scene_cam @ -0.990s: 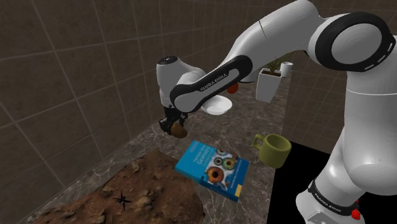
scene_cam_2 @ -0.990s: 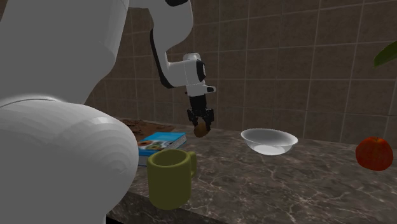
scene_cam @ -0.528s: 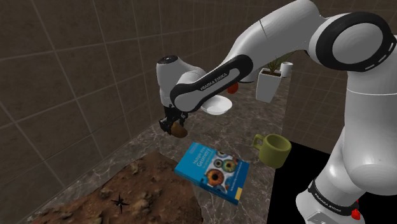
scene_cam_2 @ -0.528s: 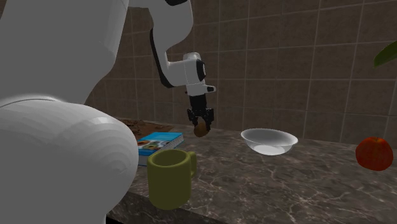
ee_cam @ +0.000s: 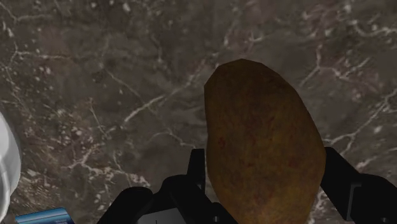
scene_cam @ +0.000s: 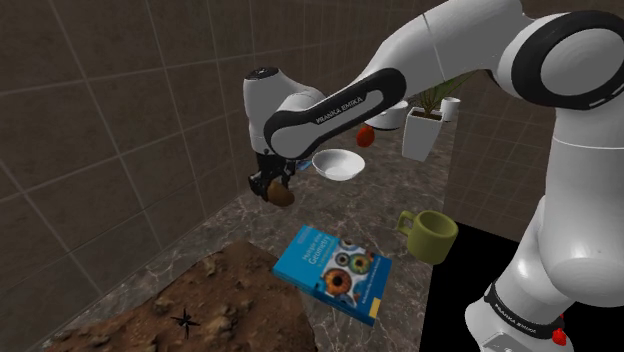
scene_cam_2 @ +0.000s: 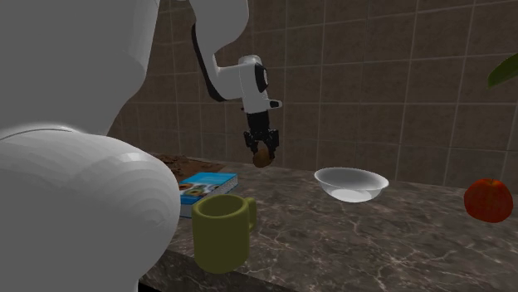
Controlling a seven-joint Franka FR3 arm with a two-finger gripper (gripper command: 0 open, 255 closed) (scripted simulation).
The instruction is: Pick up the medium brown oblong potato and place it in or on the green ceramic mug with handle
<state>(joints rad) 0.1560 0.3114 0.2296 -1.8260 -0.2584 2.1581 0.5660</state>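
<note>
My black gripper (scene_cam: 272,189) is shut on a brown oblong potato (scene_cam: 280,194), held in the air above the dark marble counter (scene_cam: 400,290). In the wrist view the potato (ee_cam: 261,143) sits clasped between both fingers (ee_cam: 347,181), its long end pointing away from the hand. From the second exterior view the potato (scene_cam_2: 263,157) hangs under the gripper (scene_cam_2: 261,153), well above the counter. The olive-green mug (scene_cam: 430,236) with a handle stands upright near the counter's front edge, to the shoulder view's right of the gripper; the mug (scene_cam_2: 222,233) is nearest the camera in the second exterior view.
A blue book (scene_cam: 334,270) lies on the counter below the gripper. A white bowl (scene_cam_2: 350,183) sits farther along, with a red fruit (scene_cam_2: 488,199) beyond it. A brown rocky mat (scene_cam: 190,310) covers the near left. A white planter (scene_cam: 423,132) stands at the back by the tiled walls.
The arm has lifted the gripper and potato higher above the counter. The grip on the potato is unchanged.
</note>
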